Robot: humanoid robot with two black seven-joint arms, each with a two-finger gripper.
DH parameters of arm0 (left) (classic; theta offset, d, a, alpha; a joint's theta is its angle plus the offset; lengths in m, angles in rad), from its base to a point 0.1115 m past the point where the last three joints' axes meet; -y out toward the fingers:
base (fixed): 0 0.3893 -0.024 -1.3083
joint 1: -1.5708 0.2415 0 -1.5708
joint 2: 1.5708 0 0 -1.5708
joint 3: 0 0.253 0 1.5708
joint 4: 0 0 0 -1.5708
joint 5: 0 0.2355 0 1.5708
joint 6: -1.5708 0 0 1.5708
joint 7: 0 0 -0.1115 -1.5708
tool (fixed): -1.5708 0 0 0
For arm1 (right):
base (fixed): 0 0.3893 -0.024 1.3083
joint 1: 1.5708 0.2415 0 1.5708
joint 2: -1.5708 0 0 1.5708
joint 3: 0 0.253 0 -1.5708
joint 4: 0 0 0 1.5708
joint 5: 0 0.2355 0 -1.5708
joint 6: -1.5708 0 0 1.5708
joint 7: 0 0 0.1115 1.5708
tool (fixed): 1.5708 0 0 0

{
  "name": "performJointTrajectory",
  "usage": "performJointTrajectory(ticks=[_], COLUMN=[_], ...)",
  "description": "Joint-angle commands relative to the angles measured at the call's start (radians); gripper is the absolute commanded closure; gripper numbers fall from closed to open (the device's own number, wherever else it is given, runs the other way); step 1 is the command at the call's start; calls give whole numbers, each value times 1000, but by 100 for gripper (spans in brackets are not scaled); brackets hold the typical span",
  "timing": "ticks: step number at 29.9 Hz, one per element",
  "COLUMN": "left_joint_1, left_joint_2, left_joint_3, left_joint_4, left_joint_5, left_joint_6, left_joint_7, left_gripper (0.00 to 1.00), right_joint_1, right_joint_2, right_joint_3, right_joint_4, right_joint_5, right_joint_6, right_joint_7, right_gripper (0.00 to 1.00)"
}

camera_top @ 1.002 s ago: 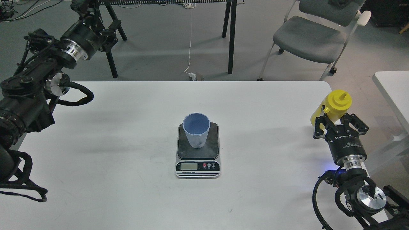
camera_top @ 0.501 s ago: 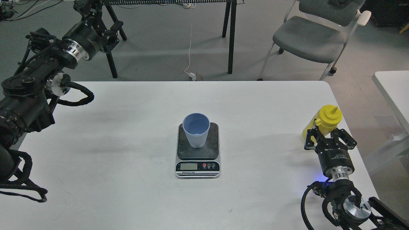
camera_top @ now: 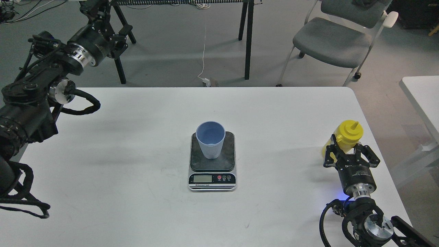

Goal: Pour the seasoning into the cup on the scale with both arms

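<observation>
The right gripper (camera_top: 350, 154), closed around the seasoning (camera_top: 346, 135), has lowered it to the table's (camera_top: 137, 144) right edge, far from the cup (camera_top: 210, 144) on the scale (camera_top: 212, 164), so pouring seems over.

Seasoning (camera_top: 346, 134) lower — nearer table (camera_top: 137, 144)

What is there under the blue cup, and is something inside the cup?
The cup stands on the dark plate of the scale, which rests on the white table. Its visible interior looks empty; the plate directly beneath its base is covered.
</observation>
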Motion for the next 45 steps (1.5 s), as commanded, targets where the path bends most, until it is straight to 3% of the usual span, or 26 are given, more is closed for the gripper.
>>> performJointTrajectory(ticks=[1,10,13,23,34,42,45], left_joint_1=[-1,-1,-4,-4,-6,-12,-12], left_joint_2=[-1,5,4,-3,1,-2,-3], left_joint_3=[0,0,0,0,-2,-3,-3], left_joint_4=[0,0,0,0,0,0,0], left_joint_5=[-2,0,0,-2,-2,-2,-2], left_joint_6=[0,0,0,0,0,0,0], left_joint_7=[0,0,0,0,0,0,0], left_gripper=[7,7,7,6,6,6,6], right_joint_1=[0,0,-17,-113,-166,-184,-164], right_joint_2=[0,-1,-12,-141,-193,-477,-601], right_joint_3=[-6,-18,-24,-96,-89,-139,-136], right_joint_4=[1,15,100,200,238,262,152], right_joint_5=[0,5,0,-9,-9,-56,-156], right_joint_6=[0,0,0,0,0,0,0], right_joint_7=[-1,-5,-5,-10,-10,-15,-18], right_gripper=[8,5,5,4,4,4,4])
